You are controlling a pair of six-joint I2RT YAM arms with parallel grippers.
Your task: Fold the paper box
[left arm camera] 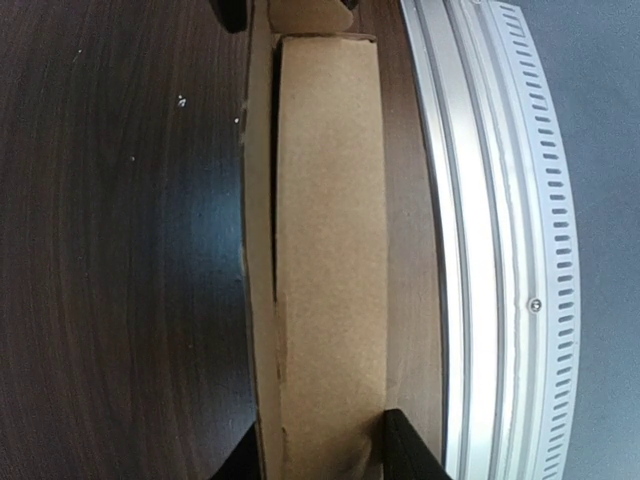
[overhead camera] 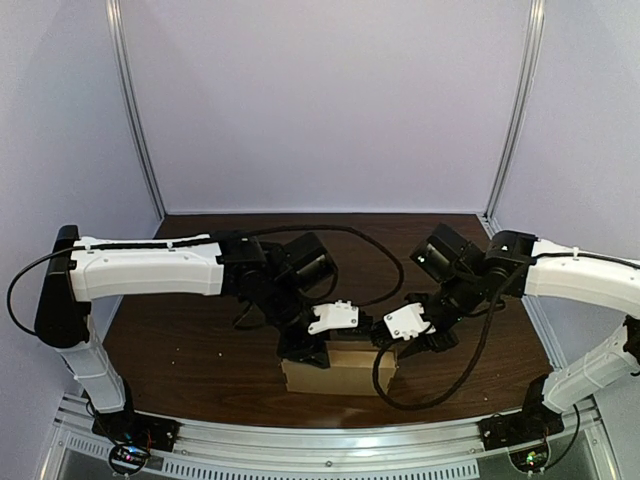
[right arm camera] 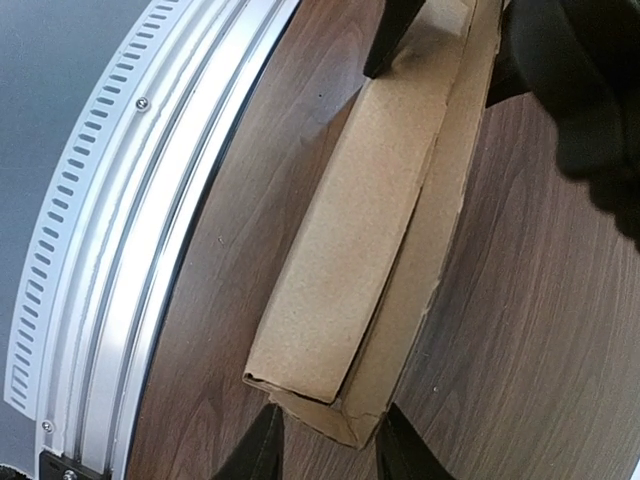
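Observation:
The paper box (overhead camera: 340, 372) is a long, narrow brown cardboard shape lying near the table's front edge, its top flap folded over. In the left wrist view the box (left arm camera: 330, 230) runs away from my left gripper (left arm camera: 325, 455), whose open jaws are either side of its near end. From above, the left gripper (overhead camera: 303, 352) sits at the box's left end. My right gripper (right arm camera: 330, 448) is open, its fingertips either side of the box's (right arm camera: 360, 240) crumpled right corner without touching it. From above, the right gripper (overhead camera: 398, 352) is at the right end.
A slotted aluminium rail (overhead camera: 330, 440) runs along the front edge, a finger's width from the box (left arm camera: 480, 250) (right arm camera: 130, 220). Black cables (overhead camera: 385, 270) loop over the dark wooden table (overhead camera: 180, 350) behind and in front of the right arm. Pale walls enclose the back and sides.

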